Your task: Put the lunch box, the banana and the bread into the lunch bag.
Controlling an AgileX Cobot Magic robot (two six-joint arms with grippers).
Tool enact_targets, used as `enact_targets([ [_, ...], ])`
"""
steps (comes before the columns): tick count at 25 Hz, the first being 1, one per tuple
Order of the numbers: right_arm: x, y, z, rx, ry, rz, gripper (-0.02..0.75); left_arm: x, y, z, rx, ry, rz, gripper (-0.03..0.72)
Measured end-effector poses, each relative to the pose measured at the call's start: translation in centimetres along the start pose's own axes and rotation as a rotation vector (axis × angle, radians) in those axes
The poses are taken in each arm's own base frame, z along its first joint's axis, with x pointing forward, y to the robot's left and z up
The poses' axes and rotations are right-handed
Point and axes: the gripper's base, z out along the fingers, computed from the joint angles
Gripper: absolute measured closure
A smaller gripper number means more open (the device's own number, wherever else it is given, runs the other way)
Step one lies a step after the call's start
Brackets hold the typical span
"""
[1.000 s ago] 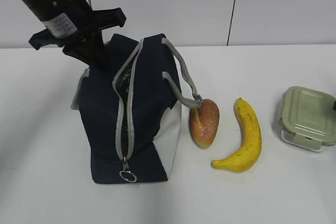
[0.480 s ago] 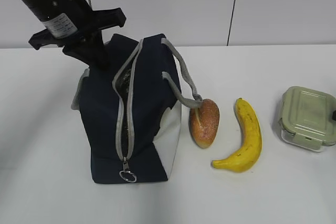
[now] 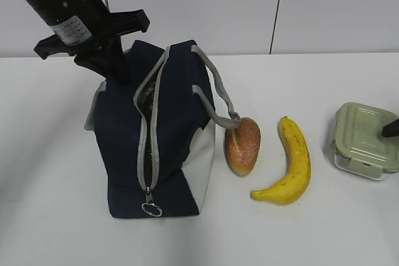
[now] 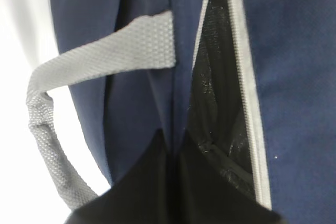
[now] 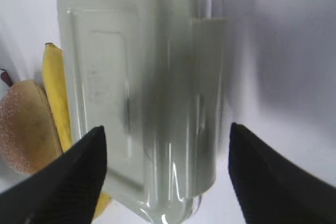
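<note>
The navy lunch bag [image 3: 159, 141] stands left of centre with its grey zipper open along the top. My left gripper [image 3: 117, 71] is shut on the bag's fabric at the far left edge of the opening; in the left wrist view its fingers [image 4: 170, 142] pinch navy cloth beside the dark gap [image 4: 215, 98]. The bread [image 3: 242, 145] lies against the bag's right side, and the banana [image 3: 290, 160] lies right of it. The sage-lidded lunch box [image 3: 365, 139] sits at the far right. My right gripper [image 5: 166, 129] hangs open over the lunch box [image 5: 136, 77], one finger on each side.
A grey webbing handle [image 3: 215, 95] droops from the bag onto the bread. Another handle [image 4: 79, 72] hangs off the bag's left side. The zipper's ring pull [image 3: 151, 205] dangles at the bag's near end. All stands on a white table [image 3: 312, 235] with a white wall behind.
The right gripper's dark finger has come further into the exterior view over the lunch box's right edge. The left arm, bag, bread and banana have not moved.
</note>
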Motion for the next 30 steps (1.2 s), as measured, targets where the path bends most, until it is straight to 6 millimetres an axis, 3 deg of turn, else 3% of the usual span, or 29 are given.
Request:
enact_targets([
  [5,-0.5,-0.3,0.4,-0.007,-0.008,-0.009,0.132,0.0,0.0,0.0,0.000,0.001,0.000,0.691],
  [16,-2.5,-1.3,2.1,-0.089,0.030,-0.013,0.146,0.0,0.0,0.0,0.000,0.003,0.000,0.691],
  [24,-2.4,-1.8,3.3,-0.147,0.083,-0.009,0.150,0.0,0.0,0.0,0.000,0.003,0.000,0.691],
  [27,-2.5,-1.8,3.3,-0.153,0.080,-0.015,0.169,0.0,0.0,0.0,0.000,0.003,0.000,0.691],
  [30,-2.5,-1.7,3.2,-0.162,0.071,-0.013,0.248,0.0,0.0,0.0,0.000,0.003,0.000,0.691],
])
